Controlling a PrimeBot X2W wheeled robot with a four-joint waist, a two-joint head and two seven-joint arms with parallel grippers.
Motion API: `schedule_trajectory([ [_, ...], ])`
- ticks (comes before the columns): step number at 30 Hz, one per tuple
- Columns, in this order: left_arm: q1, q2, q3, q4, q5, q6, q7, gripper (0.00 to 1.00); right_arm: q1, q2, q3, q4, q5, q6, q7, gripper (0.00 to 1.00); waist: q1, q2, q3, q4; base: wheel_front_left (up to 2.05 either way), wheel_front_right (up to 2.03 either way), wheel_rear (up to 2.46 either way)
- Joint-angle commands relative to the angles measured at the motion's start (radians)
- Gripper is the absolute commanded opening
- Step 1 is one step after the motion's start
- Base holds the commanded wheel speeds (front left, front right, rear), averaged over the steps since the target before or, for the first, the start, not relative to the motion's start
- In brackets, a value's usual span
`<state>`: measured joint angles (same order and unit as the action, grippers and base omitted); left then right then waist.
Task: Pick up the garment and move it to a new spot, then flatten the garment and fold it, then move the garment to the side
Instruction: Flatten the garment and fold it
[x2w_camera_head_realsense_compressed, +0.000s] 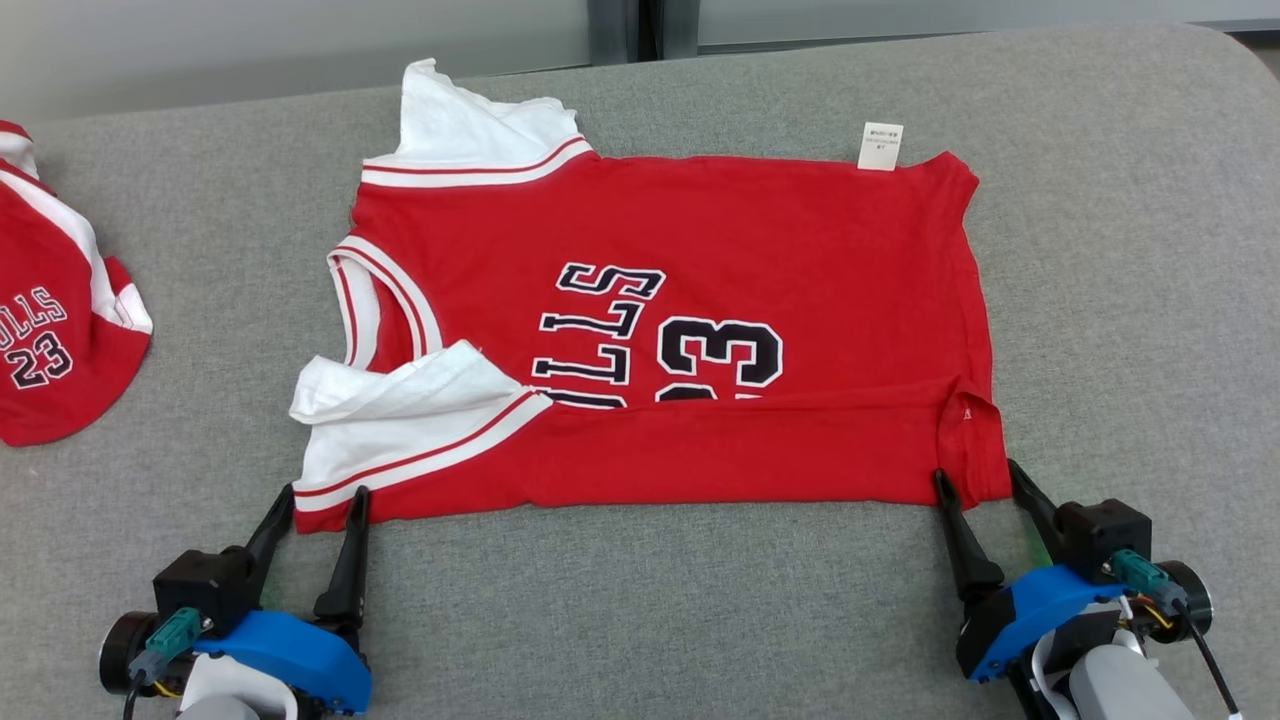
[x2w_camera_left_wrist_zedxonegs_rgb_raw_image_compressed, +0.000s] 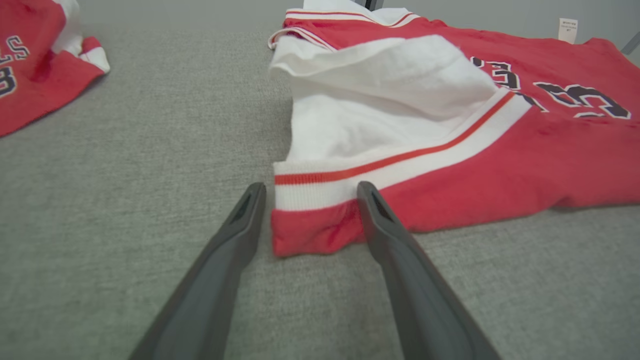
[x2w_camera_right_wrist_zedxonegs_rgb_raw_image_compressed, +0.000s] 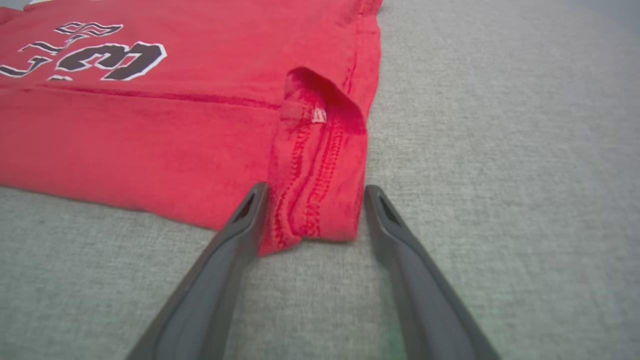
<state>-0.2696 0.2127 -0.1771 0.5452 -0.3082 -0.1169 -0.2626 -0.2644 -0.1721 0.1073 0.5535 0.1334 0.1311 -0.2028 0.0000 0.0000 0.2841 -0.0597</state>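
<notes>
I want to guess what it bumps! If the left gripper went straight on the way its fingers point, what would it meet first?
Most likely the red jersey: its near corner lies inside the open left gripper, so cloth comes first.

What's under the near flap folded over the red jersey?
The flap lies on the front of the jersey and covers the lower part of the lettering and the number 23. Whether the layers beneath lie smooth cannot be seen.
</notes>
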Motion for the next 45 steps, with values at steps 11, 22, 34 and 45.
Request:
schedule_trajectory([
  [11,-0.016,-0.016,-0.014,0.017,-0.017,-0.008,-0.003,0.00,-0.028,0.008,0.019,0.080,0.022,-0.001,-0.024,0.00,0.0000,0.0000,-0.035,0.007,0.00,0.00,0.00],
  [22,0.161,-0.058,0.030,-0.124,-0.024,0.017,-0.003,0.00,0.091,-0.007,-0.014,0.038,0.045,-0.001,-0.039,0.00,0.0000,0.0000,-0.139,0.026,0.00,0.00,0.00],
  [34,0.380,-0.078,0.067,-0.227,-0.053,0.059,-0.003,0.00,0.317,-0.022,-0.066,-0.171,0.065,-0.002,0.049,0.00,0.0000,0.0000,-0.208,0.051,0.00,0.00,0.00],
  [45,0.389,-0.071,0.040,-0.204,-0.043,0.054,0.000,1.00,0.405,0.007,-0.090,-0.319,0.059,-0.001,0.129,1.00,0.0000,0.0000,-0.214,0.040,0.00,0.00,0.00],
])
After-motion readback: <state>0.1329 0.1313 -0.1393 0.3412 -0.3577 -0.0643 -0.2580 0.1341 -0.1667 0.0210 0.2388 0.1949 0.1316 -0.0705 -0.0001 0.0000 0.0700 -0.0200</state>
